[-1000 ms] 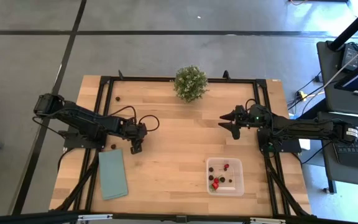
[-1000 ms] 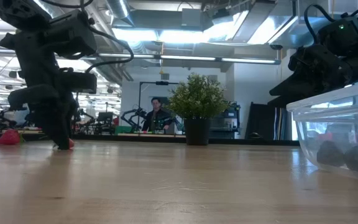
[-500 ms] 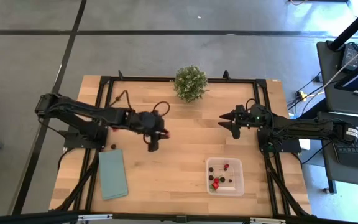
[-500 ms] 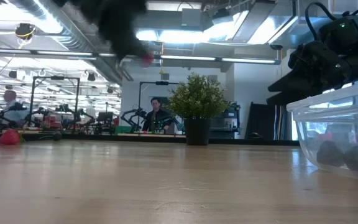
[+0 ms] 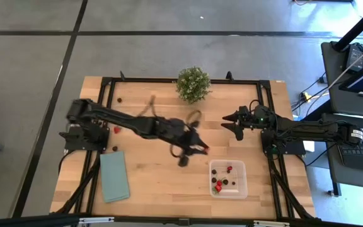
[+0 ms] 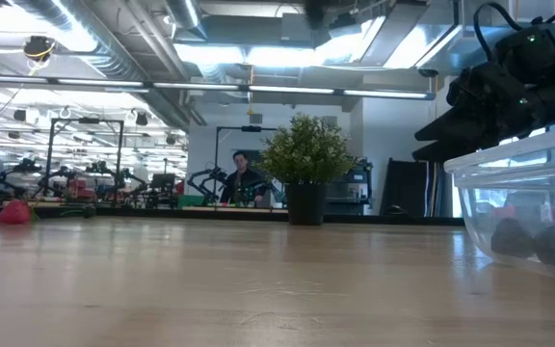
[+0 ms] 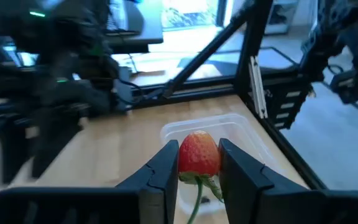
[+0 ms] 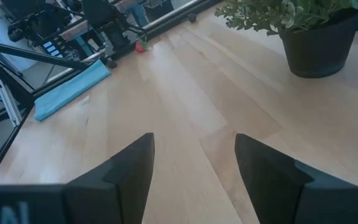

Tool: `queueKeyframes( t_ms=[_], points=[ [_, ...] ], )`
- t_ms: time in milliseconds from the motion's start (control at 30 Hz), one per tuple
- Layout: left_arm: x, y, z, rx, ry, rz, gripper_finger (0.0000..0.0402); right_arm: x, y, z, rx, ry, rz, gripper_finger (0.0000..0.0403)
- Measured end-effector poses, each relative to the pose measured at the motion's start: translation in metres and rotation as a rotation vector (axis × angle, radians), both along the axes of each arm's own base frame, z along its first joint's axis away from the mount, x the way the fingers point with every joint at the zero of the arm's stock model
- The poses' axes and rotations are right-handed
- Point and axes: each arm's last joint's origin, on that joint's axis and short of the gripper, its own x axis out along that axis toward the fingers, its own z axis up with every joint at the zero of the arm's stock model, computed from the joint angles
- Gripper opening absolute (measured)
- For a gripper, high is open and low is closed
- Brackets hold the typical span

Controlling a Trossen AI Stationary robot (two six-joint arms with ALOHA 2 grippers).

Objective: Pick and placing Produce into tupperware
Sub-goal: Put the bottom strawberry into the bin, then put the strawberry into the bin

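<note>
Tupperware (image 5: pixel 227 178) at table's near right edge, holding several red and dark produce pieces (image 5: pixel 220 183). Just beside its far-left corner, left gripper (image 7: pixel 199 168) raised over table, clenched on a red strawberry (image 7: pixel 199 154). Right gripper (image 5: pixel 229 124) farther back, fingers spread, holding nothing. Loose berry (image 5: pixel 116 130) far left. Potted plant (image 5: pixel 193 84) at far edge.

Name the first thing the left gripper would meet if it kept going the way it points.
Probably the tupperware: it lies beyond the left gripper and its strawberry, though depth is uncertain.
</note>
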Motion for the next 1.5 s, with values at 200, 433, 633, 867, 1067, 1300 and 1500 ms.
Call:
queueKeyframes(
  t_ms=[200, 433, 633, 867, 1067, 1300, 1500],
  points=[
    [0.060, -0.021, -0.032, 0.024, 0.029, -0.063, 0.0081, 0.000, 0.000, 0.000, 0.002, 0.000, 0.001, 0.0226],
    [0.106, -0.041, -0.077, -0.061, 0.100, -0.126, 0.0095, 0.000, 0.000, 0.000, 0.006, 0.001, 0.001, 0.0226],
    [0.115, -0.051, -0.102, -0.070, 0.153, -0.137, 0.0089, 0.000, 0.001, -0.001, 0.033, 0.004, 0.011, 0.0226],
    [0.116, -0.051, -0.123, -0.074, 0.227, -0.125, 0.0107, 0.000, 0.001, -0.002, 0.039, 0.013, 0.011, 0.0226],
    [0.116, -0.051, -0.123, -0.057, 0.232, -0.091, 0.0120, -0.001, 0.001, -0.002, 0.059, 0.013, 0.007, 0.0226],
    [0.117, -0.049, -0.123, -0.048, 0.226, -0.067, 0.0126, -0.001, 0.001, -0.002, 0.063, 0.016, 0.013, 0.0226],
    [0.106, -0.033, -0.088, -0.032, 0.246, -0.042, 0.0117, -0.001, 0.001, -0.003, 0.066, 0.018, 0.013, 0.0226]
  ],
)
